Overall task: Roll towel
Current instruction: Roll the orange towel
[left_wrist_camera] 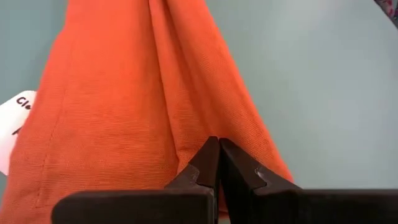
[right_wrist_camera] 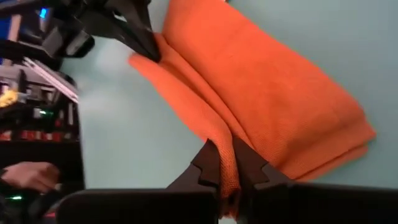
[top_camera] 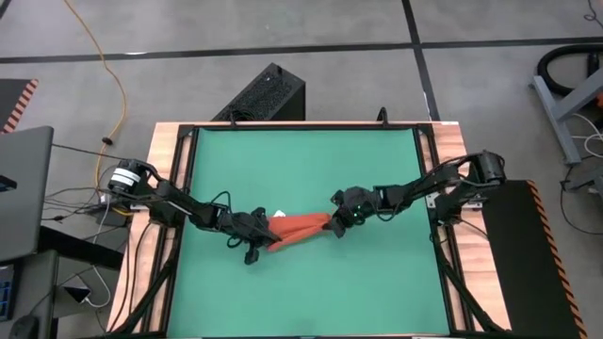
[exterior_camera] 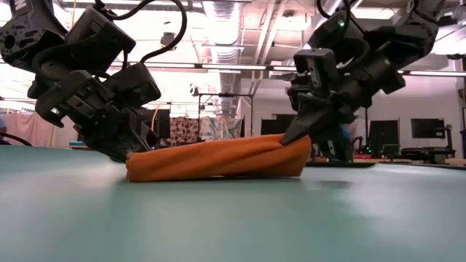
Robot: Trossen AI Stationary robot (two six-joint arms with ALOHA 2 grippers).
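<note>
The orange-red towel (top_camera: 300, 229) lies on the green mat (top_camera: 301, 160) as a narrow, bunched strip running left to right, resting on its underside (exterior_camera: 218, 171). Its white tag (top_camera: 279, 215) sticks out near the left end and also shows in the left wrist view (left_wrist_camera: 15, 118). My left gripper (top_camera: 262, 239) is shut at the towel's left end. My right gripper (top_camera: 334, 224) is shut on the towel's right end. In the low view the left gripper (exterior_camera: 129, 154) is low at the mat, and the right gripper (exterior_camera: 300, 137) slants down onto the raised right end. My left gripper has its shut fingertips (left_wrist_camera: 211, 155) on a lengthwise fold (left_wrist_camera: 186, 134) at the towel's left end, slanting down from the table's left. The fingers hide how much cloth lies between them. That end lies on the mat. My right gripper pinches a raised fold (right_wrist_camera: 225, 140) of the towel's right end between its two fingers; the cloth runs back between them. The fingers slant down from the table's right, along the strip. That end (exterior_camera: 295, 149) is lifted a little; the remainder lies on the mat.
The wooden table frame (top_camera: 174, 141) with black rails borders the mat. A black box (top_camera: 268, 94) stands beyond the far edge. Bare mat lies on the far and near sides of the towel.
</note>
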